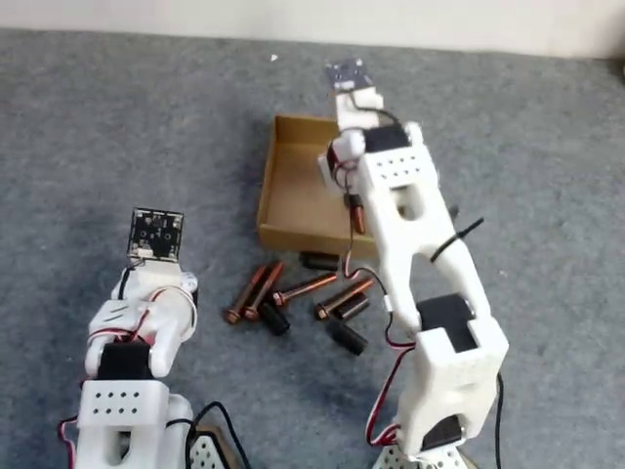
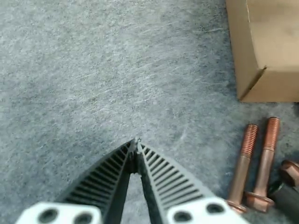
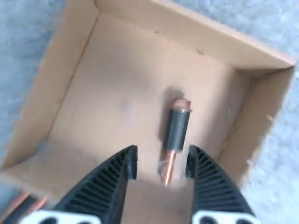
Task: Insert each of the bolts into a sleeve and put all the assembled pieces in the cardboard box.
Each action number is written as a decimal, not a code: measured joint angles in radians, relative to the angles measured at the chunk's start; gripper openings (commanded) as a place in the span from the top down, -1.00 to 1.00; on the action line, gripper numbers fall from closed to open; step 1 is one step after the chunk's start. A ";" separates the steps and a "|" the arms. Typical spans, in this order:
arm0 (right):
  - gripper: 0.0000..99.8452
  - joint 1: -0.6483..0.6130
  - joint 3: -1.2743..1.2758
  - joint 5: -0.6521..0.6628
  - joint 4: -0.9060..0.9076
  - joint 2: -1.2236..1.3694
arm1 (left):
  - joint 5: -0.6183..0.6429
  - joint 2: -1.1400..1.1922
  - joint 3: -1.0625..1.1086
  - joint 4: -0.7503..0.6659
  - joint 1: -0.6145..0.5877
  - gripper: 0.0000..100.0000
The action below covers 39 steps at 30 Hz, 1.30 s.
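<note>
My left hand (image 2: 136, 145) hangs low over bare bench (image 1: 98, 117), fingers pressed together with nothing between them. I judge it is parked off to the side to keep clear of the other arm.

Just to its right lie the loose bolts (image 1: 256, 293). Two are side by side with their heads toward me, and two more lie beyond them at angles. Black sleeves (image 1: 274, 319) are scattered among them, some touching a bolt, none that I can see with a bolt through it. The pile sits on the bench just in front of the cardboard box (image 1: 266, 191), handy to either arm.

Further right, my right hand (image 3: 161, 153) is over the box, fingers partly open and gripping nothing. Inside the box is one assembled piece (image 3: 177, 126), a bolt through a dark sleeve, its pointed end under the gap between my fingers. It has settled on the floor. I take that one as delivered.

My right arm stretches across part of the pile, so from above some of it is covered. The crowding of bolts and sleeves looks likeliest to hamper a clean pick.
</note>
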 measured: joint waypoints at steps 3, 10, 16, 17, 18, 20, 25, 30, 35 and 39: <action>0.69 -0.002 -0.143 0.003 0.212 0.000 | 0.000 0.000 0.000 0.000 -0.044 0.98; 0.75 -0.106 -0.269 0.060 0.457 -0.012 | 0.000 0.000 0.000 -0.003 -0.097 0.98; 0.75 -0.196 -0.058 0.060 0.456 -0.175 | 0.000 0.000 0.000 -0.003 -0.101 0.98; 0.75 -0.213 -0.009 0.060 0.453 -0.215 | 0.000 0.000 0.000 -0.003 -0.101 0.98; 0.75 -0.230 0.051 0.060 0.430 -0.256 | 0.000 0.000 0.000 -0.003 -0.101 0.98; 0.75 -0.264 0.175 0.060 0.368 -0.336 | 0.000 0.000 0.000 -0.003 -0.101 0.98; 0.75 -0.361 0.554 0.043 0.149 -0.509 | 0.000 0.000 0.000 -0.031 -0.101 0.98; 0.75 -0.450 0.884 0.009 -0.075 -0.583 | 0.000 0.000 0.000 -0.037 -0.101 0.98; 0.75 -0.499 1.000 0.008 -0.221 -0.589 | 0.000 0.000 0.000 -0.037 -0.101 0.98; 0.75 -0.500 1.000 0.008 -0.305 -0.525 | 0.000 0.000 0.000 -0.037 -0.101 0.98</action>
